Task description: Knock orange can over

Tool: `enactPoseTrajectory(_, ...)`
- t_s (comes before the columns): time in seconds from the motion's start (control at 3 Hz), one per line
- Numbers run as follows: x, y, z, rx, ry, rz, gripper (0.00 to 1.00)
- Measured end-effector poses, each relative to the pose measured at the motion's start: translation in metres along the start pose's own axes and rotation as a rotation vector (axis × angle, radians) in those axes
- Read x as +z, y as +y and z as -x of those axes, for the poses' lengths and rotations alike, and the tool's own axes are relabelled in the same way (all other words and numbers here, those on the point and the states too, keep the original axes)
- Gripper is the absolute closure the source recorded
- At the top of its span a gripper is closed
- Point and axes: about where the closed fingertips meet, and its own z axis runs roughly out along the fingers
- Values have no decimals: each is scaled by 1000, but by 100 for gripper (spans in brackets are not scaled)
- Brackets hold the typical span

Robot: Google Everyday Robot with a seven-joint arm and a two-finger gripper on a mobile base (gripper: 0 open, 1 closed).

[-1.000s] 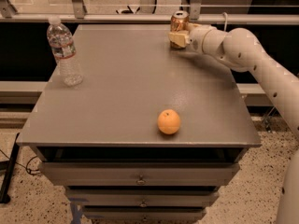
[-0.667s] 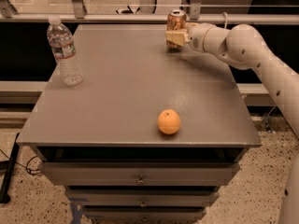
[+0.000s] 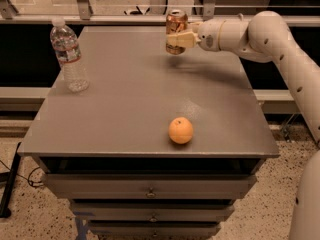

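At far edge of worktop (image 3: pixel 125 109), right of centre: white arm (image 3: pixel 270 34) reaches in from right, elbow bent, forearm near level, wrist pointing left; gripper (image 3: pixel 175 37) at arm's tip, low over surface; fingers (image 3: pixel 181 38) closed on can (image 3: pixel 176 21), one pale finger across its front at mid-height, other hidden behind; can upright, silver top above fingers; base touching or just off worktop, cannot tell; bottle (image 3: pixel 70 59) stands far left; orange (image 3: pixel 180 130) near front edge, well apart.
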Motion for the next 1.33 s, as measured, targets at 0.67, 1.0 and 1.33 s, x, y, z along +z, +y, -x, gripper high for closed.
enactPoseTrajectory(0.67, -35, 70, -17, -146, 204, 261, 100)
enactPoseTrajectory(1.0, -58, 99, -28, -213, 284, 361, 100)
enactPoseTrajectory(1.33, -80, 132, -36, -348, 359, 462, 100)
